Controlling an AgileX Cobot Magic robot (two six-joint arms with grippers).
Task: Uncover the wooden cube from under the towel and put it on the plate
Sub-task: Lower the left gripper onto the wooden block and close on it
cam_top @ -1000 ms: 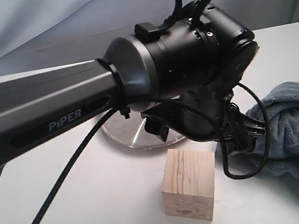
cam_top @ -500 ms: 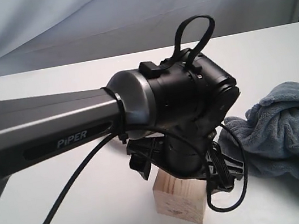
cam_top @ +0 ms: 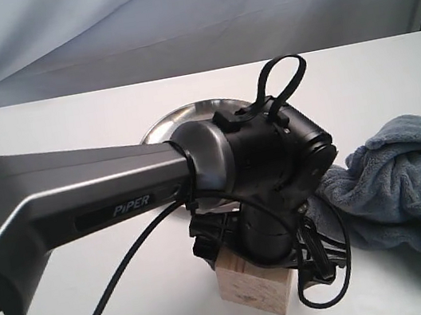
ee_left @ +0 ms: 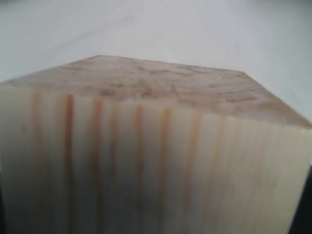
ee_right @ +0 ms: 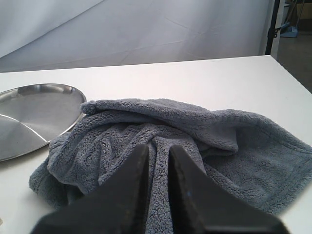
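The pale wooden cube (cam_top: 254,294) stands uncovered on the white table, near its front edge. My left arm's wrist (cam_top: 268,164) hangs right over it and hides its top. In the left wrist view the cube (ee_left: 156,146) fills the frame, with dark slivers of my left gripper (ee_left: 156,217) at both lower corners, spread either side of it. The grey-blue towel (cam_top: 410,189) lies bunched to the right. My right gripper (ee_right: 158,152) is shut on nothing, well above the towel (ee_right: 204,126). The steel plate (cam_top: 176,121) sits behind the left arm, and the plate (ee_right: 34,112) touches the towel's edge.
A black cable (cam_top: 119,286) hangs from the left arm across the table's front. A grey backdrop curtain (cam_top: 171,18) closes off the far side. The table's right edge (ee_right: 292,73) lies beyond the towel.
My left arm has swung toward the front and come down over the cube, hiding its top. The plate's far rim now shows behind the arm. The towel has not moved.
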